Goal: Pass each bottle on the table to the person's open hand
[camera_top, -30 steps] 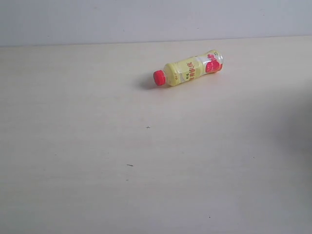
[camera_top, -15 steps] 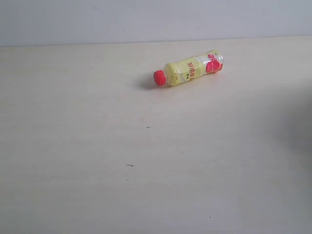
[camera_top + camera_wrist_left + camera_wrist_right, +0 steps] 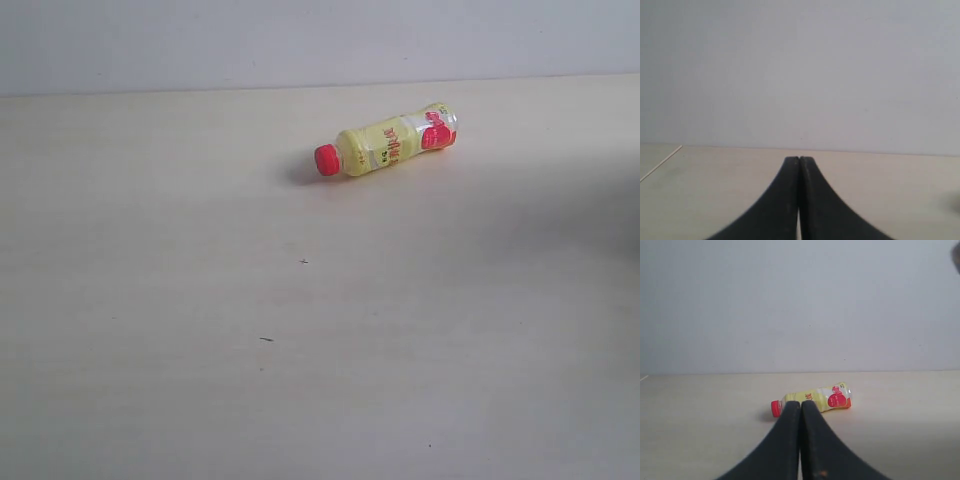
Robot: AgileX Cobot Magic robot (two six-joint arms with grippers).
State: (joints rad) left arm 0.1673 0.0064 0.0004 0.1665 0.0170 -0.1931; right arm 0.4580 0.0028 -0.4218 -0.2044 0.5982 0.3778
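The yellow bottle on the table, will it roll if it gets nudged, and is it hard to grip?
The yellow bottle lies on its side on the table, so a sideways nudge would probably roll it. Its smooth rounded plastic body might slip in a loose grip.

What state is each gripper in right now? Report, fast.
Left gripper: shut, holding nothing.
Right gripper: shut, holding nothing; the yellow bottle lies apart, beyond its tips.
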